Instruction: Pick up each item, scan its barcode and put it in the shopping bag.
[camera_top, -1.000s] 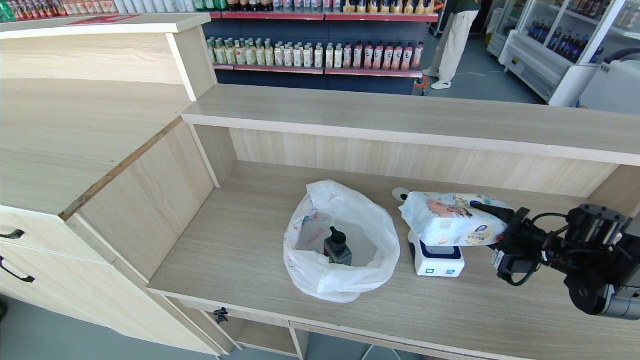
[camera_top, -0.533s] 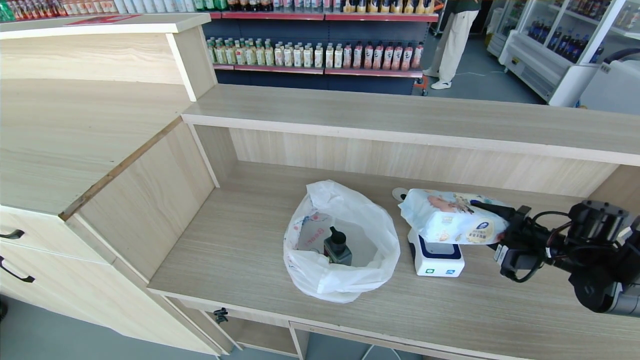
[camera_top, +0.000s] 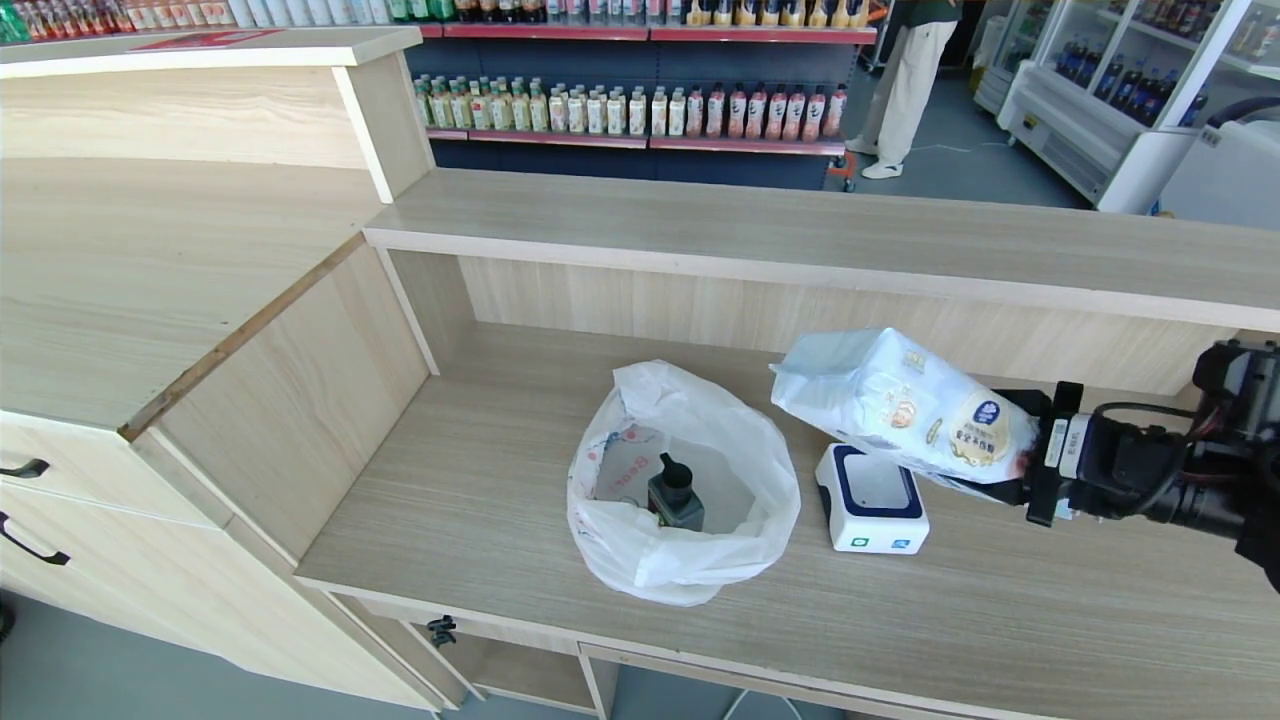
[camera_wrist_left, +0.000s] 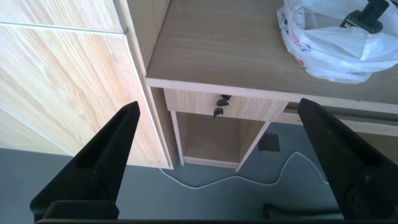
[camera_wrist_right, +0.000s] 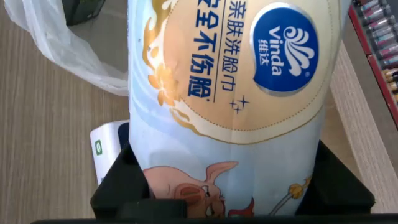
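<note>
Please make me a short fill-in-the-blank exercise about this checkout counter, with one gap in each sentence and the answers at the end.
1. The robot's ____ gripper is shut on the pack.
2. The pack hangs above the white ____.
3. The dark bottle is inside the ____.

Missing words: right; scanner; bag.

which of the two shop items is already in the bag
The dark bottle with the black cap, inside the white plastic shopping bag. The soft white printed pack is held by the right end effector above the white box-shaped scanner.
</note>
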